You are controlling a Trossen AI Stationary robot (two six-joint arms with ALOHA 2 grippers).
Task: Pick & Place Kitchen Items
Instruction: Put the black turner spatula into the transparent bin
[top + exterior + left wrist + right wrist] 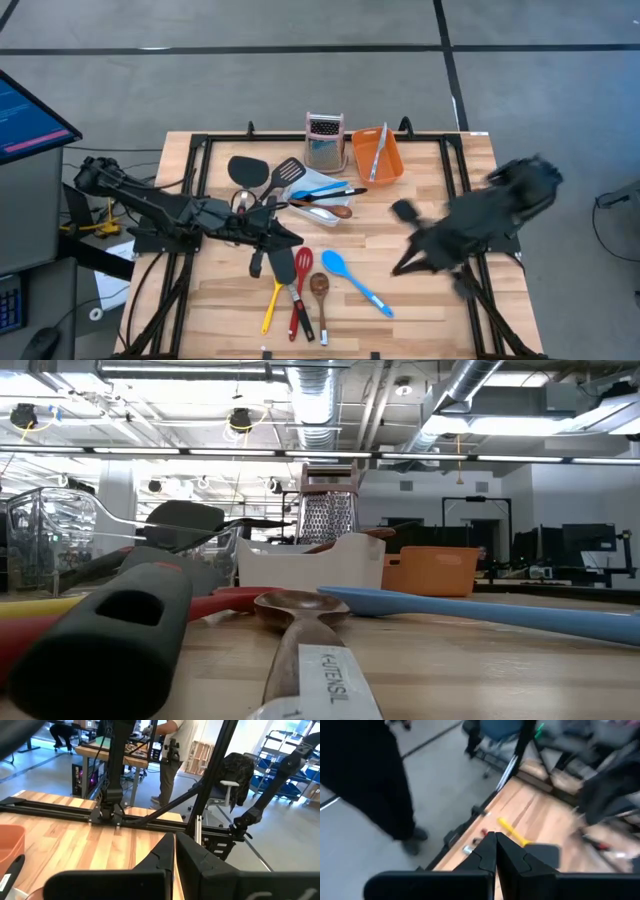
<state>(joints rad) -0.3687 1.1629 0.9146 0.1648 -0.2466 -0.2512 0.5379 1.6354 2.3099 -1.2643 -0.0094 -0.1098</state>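
- Left gripper [292, 238]: I see it with its fingers pressed together and holding nothing, well above the pale wooden slatted tabletop [430, 300], at the upper edge of the loose utensils.
- Right gripper [398, 268]: fingers likewise pressed together and empty, near the tabletop's right side, well apart from most items.
- Loose items: a yellow-handled tool [271, 306], a red slotted tool, a black spatula [300, 290], a brown wooden spoon [320, 292] and a long blue plastic spoon [356, 282] lie in the front middle.
- Other items: more utensils rest in the white rectangular tub [318, 198]; one white tool stands in the orange tub [378, 153].
- Deciding relation, as I judge it: the blue spoon lies between the arms, its long axis slanting from bowl, nearer the left gripper, to handle tip, nearer the right gripper.
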